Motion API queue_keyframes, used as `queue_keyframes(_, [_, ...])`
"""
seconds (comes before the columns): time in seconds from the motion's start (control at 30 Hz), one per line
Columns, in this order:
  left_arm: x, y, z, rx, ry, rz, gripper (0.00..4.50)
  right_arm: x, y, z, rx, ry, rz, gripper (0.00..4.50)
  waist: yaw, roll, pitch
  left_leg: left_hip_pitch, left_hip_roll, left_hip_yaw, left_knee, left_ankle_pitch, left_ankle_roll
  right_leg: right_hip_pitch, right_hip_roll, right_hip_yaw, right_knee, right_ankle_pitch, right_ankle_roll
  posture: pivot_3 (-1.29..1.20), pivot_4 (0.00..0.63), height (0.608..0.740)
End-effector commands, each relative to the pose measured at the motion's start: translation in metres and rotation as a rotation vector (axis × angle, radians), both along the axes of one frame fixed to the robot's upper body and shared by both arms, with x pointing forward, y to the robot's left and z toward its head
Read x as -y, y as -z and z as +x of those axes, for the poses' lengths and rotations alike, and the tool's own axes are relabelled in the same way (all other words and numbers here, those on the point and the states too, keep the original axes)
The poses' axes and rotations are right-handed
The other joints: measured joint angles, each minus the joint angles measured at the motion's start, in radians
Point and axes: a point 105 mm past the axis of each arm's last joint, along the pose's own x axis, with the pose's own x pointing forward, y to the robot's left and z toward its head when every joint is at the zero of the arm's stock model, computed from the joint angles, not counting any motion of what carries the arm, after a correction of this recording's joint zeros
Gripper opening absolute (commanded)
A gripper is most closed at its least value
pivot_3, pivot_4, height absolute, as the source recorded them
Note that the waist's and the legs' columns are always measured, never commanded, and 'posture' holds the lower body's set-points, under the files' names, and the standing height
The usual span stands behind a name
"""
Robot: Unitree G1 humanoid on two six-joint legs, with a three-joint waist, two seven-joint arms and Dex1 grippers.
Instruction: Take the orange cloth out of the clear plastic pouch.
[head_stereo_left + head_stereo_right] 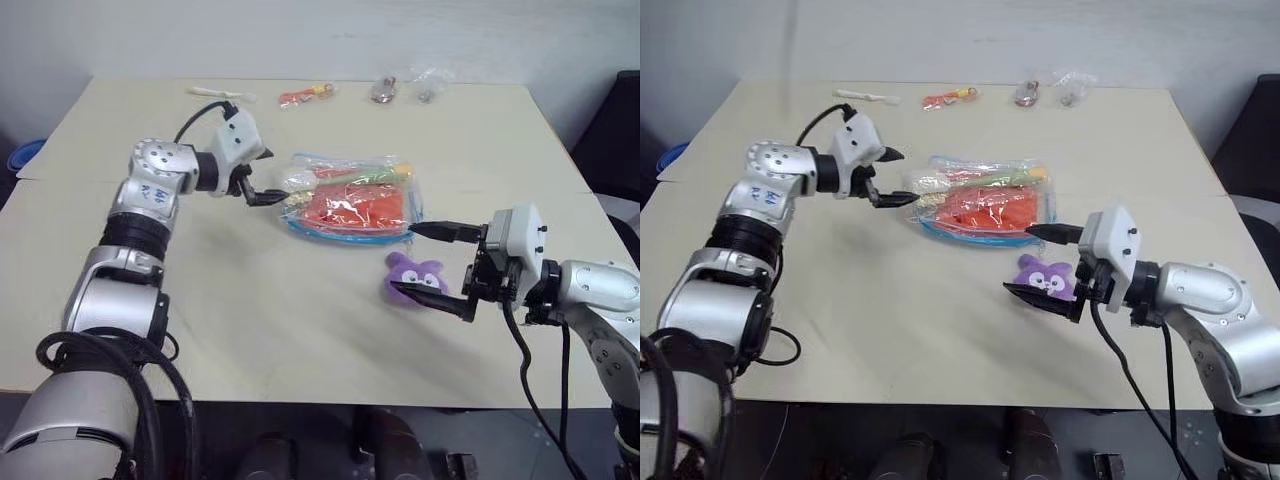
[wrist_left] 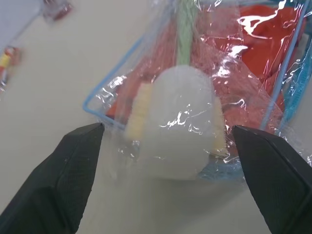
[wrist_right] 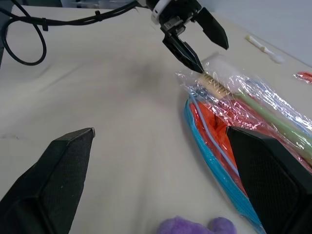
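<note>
Pouch [image 1: 352, 200] mid-table [image 1: 300, 330], cloth [image 1: 362, 207] inside. Left gripper [image 1: 263, 176] gaping at its left edge, over brush bag [image 2: 180, 117]. Right gripper [image 1: 428, 262] wide open near right edge, beside purple toy [image 1: 412, 276].

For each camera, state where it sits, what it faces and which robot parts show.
Left eye, right eye: head-mounted, looking down at the table; both arms show, sharing one scene.
Left wrist: on the left arm, facing the brush bag lying over the clear plastic pouch; open left pincer.
Right wrist: on the right arm, facing the pouch's orange cloth and the left pincer; open right pincer.
</note>
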Motion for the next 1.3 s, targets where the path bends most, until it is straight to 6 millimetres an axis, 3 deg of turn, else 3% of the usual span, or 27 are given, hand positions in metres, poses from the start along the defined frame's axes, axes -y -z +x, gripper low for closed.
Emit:
queue_keyframes(0.03, [0.006,-0.004,0.004,0.009,-0.005,0.01,4.46,0.0,-0.01,-0.007,0.054,0.013,0.011,4.5,0.0,0.0,0.0,0.0,0.0,0.0,0.0,0.0,0.0,0.0,0.0,0.0,0.0,0.0,0.0,0.0,0.15,0.74])
queue_keyframes(0.23, [0.014,0.006,0.008,-0.008,-0.037,-0.001,4.46,0.0,-0.011,-0.01,0.065,0.022,0.011,4.5,0.0,-0.001,0.0,0.0,0.0,0.001,0.0,0.0,0.001,0.0,0.0,0.001,0.0,0.0,0.0,0.0,0.15,0.74])
queue_keyframes(0.33, [0.017,0.005,0.008,0.0,-0.02,-0.006,3.86,0.002,-0.012,-0.009,0.073,0.035,0.009,4.5,0.001,-0.001,0.0,0.0,0.0,0.0,0.0,0.0,0.001,0.0,0.0,0.001,0.0,0.0,0.001,0.0,0.15,0.74])
queue_keyframes(0.63, [0.015,0.004,-0.001,-0.004,0.059,-0.024,1.27,0.009,-0.011,0.001,0.09,0.076,0.0,4.5,0.001,-0.001,0.0,0.0,0.0,0.001,0.001,0.0,0.001,0.0,0.0,0.001,0.0,0.0,0.001,0.0,0.15,0.74])
queue_keyframes(0.7, [0.009,0.001,-0.002,-0.006,0.056,-0.04,0.94,0.009,-0.01,0.002,0.09,0.076,-0.005,4.5,0.0,-0.001,0.0,0.0,0.0,0.001,0.001,0.0,0.001,0.0,0.0,0.001,0.0,0.0,0.001,0.0,0.15,0.74])
queue_keyframes(0.77, [-0.001,-0.003,-0.003,0.007,0.041,-0.065,0.91,0.008,-0.01,0.003,0.088,0.072,-0.01,4.5,-0.001,-0.001,0.0,0.0,0.0,0.001,0.001,0.0,0.001,0.0,0.0,0.001,0.0,0.0,0.001,0.0,0.15,0.74])
queue_keyframes(0.83, [-0.022,-0.013,-0.006,0.052,0.003,-0.12,0.91,0.007,-0.009,0.004,0.084,0.062,-0.013,4.5,-0.006,-0.001,0.0,0.0,0.001,0.001,0.001,0.0,0.001,0.0,0.0,0.001,0.0,0.0,0.001,0.0,0.15,0.74])
queue_keyframes(0.93, [-0.07,-0.028,-0.013,0.139,-0.167,-0.213,0.91,0.004,-0.008,0.005,0.078,0.042,-0.017,4.5,-0.025,-0.001,0.0,0.001,0.002,0.001,0.001,0.0,0.001,-0.001,0.0,0.001,0.001,0.0,0.001,0.0,0.15,0.74])
queue_keyframes(1.03, [-0.123,-0.03,-0.029,0.213,-0.396,-0.235,0.91,0.0,-0.009,0.007,0.074,0.012,-0.014,4.5,-0.039,-0.001,0.0,0.003,0.002,0.002,0.001,0.0,0.001,-0.003,0.0,0.002,0.002,0.0,0.0,0.0,0.15,0.74])
queue_keyframes(1.07, [-0.132,-0.029,-0.034,0.223,-0.442,-0.235,0.91,0.0,-0.01,0.007,0.074,0.005,-0.013,4.5,-0.039,-0.001,0.0,0.003,0.002,0.002,0.001,0.0,0.001,-0.005,0.0,0.002,0.002,0.0,0.0,0.0,0.15,0.74])
queue_keyframes(1.2, [-0.209,-0.017,-0.079,0.253,-0.846,-0.254,0.91,-0.009,-0.017,0.009,0.064,-0.075,0.009,4.5,-0.033,-0.001,0.0,0.001,0.001,0.0,0.003,0.0,0.001,-0.006,-0.001,0.003,0.003,0.0,0.001,0.0,0.15,0.74])
queue_keyframes(1.3, [-0.243,-0.002,-0.112,0.218,-1.03,-0.234,0.91,-0.015,-0.024,0.008,0.05,-0.144,0.037,4.5,-0.025,-0.002,0.0,0.001,0.002,-0.001,0.003,-0.001,0.001,-0.006,-0.001,0.002,0.002,0.0,0.001,0.0,0.15,0.74])
